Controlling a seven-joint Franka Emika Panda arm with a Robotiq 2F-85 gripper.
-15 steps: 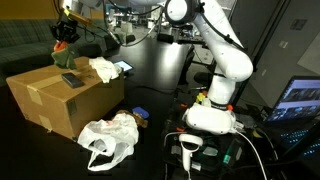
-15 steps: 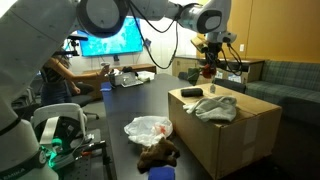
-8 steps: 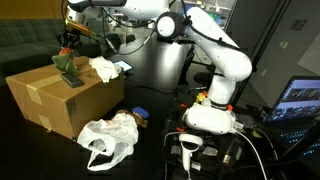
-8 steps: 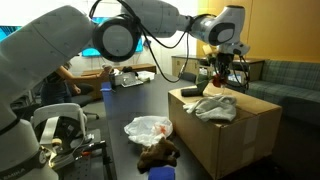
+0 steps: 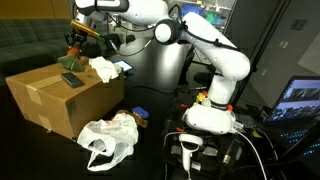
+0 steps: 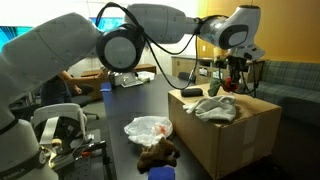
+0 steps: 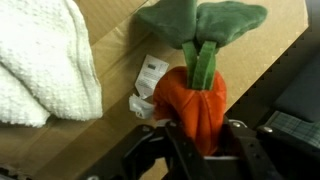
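1. The plush carrot (image 7: 195,100) had moved with the hand (image 7: 200,152) a short way, still over the far edge of the cardboard box (image 5: 45,100).
2. It lay between the hand's fingers; whether they pressed it could not be told.
3. A white towel (image 7: 40,60) lay just beside it.

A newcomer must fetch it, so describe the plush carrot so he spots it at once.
Find the big cardboard box on the dark table. Over its top, next to the white towel, the plush carrot is between the jaws of the gripper. It alone is bright orange with green leaves.
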